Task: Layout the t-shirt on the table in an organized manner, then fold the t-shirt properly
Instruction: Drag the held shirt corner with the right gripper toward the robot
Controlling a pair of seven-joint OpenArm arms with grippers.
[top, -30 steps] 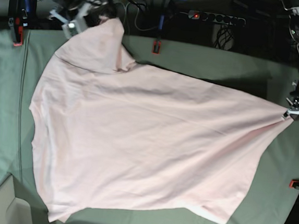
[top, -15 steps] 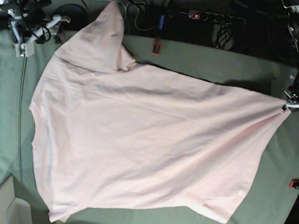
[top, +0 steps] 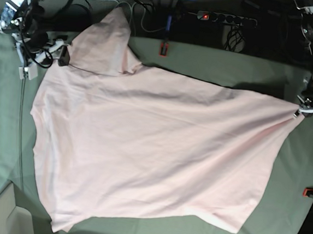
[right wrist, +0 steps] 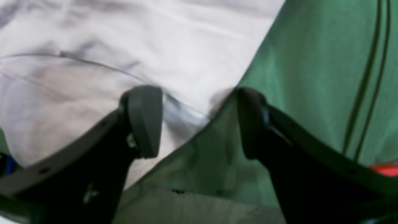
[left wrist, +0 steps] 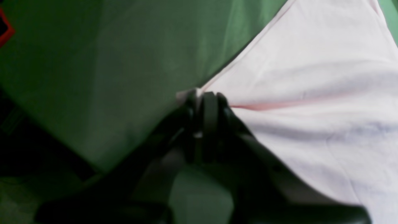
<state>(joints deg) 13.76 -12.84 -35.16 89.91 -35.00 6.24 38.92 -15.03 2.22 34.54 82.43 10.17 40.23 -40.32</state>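
So, left wrist cam first: the left gripper is pinched tight on one corner of the t-shirt, with a pink crease running out of the clamp across the fabric, so that corner looks pulled taut over the table; count here is one shirt, one gripper, and a bit of a red clamp in the top-left corner. Right wrist cam: the right gripper has its jaws wide apart with nothing between them, hanging right over the shirt's edge where pink meets green, one finger above the fabric and the other above bare table; one shirt, one gripper, two dark lines on the green, a sliver of red low on the right. Base cam is where the change shows: a second ago the right gripper sat up by the raised sleeve flap, half a second ago it had swung off to the table's far corner, and now it's dropped back in beside the shoulder edge of the t-shirt; the left gripper hasn't budged and the shirt lies about the same, spread over the middle of the table with that flap draped past the back edge. My guess is it's lining up a fresh grab to pull that side flat, so still the layout stage, no folding yet. Count: one shirt, two grippers, two red clamps I can make out.
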